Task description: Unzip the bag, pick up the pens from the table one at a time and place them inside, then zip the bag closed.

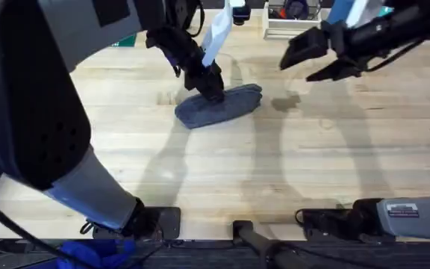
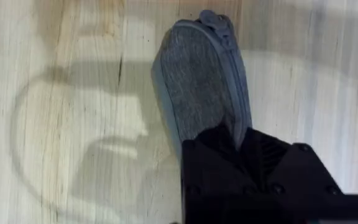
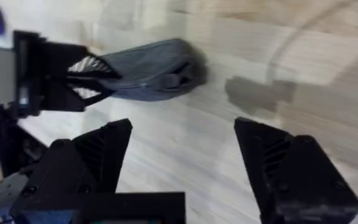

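The blue-grey bag [image 1: 222, 106] lies on the table [image 1: 290, 164] at mid-back. My left gripper [image 1: 211, 86] is shut on the middle of its back edge; in the left wrist view the bag [image 2: 194, 81] runs away from the black fingers [image 2: 210, 146] that pinch it. The small pull [image 2: 219, 22] sits at the bag's far end, and the zipper line looks closed. My right gripper [image 1: 297, 69] hovers open above the table, to the right of the bag. In the right wrist view the bag [image 3: 148, 65] lies beyond the spread right fingers [image 3: 98, 152], with the left gripper [image 3: 73, 78] clamped on it. The pens are out of view.
A white tray [image 1: 290, 26] with small items stands at the back edge, and a green patch [image 1: 125, 41] lies at the back left. Bare planks stretch in front of the bag down to the arm bases [image 1: 155, 220].
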`<state>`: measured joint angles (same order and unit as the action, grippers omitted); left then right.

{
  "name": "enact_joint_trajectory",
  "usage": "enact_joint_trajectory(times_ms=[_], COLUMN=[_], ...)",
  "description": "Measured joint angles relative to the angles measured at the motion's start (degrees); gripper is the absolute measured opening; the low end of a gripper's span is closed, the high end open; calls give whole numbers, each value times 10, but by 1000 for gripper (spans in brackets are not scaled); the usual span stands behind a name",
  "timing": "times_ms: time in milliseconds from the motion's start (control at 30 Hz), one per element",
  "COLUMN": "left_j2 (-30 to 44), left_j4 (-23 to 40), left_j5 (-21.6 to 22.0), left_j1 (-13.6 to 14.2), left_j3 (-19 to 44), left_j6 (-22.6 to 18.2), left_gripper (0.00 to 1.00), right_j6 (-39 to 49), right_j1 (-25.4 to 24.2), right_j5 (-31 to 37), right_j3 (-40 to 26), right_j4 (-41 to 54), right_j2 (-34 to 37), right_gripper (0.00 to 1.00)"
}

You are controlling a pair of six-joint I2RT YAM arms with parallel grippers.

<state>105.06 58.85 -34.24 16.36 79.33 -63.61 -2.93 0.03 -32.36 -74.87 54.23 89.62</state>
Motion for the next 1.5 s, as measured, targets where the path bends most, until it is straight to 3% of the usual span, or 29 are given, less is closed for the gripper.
enact_joint_trajectory(times_ms=[267,567,800,1033,1500], left_j2=[0,0,0,0,0], left_j4=[0,0,0,0,0], left_j5=[0,0,0,0,0], left_j1=[0,0,0,0,0], left_j3=[0,0,0,0,0], left_j6=[0,0,0,0,0], left_gripper=[43,42,42,42,42], right_j6=[36,398,571,650,747], right_j1=[-62,-65,-66,-66,-65], right_j5=[41,-63,-90,-125,-195], right_j3=[-1,-1,-1,-1,-1], right_j4=[40,27,26,28,26], right_j2=[0,0,0,10,107], right_gripper=[996,996,996,995,996])
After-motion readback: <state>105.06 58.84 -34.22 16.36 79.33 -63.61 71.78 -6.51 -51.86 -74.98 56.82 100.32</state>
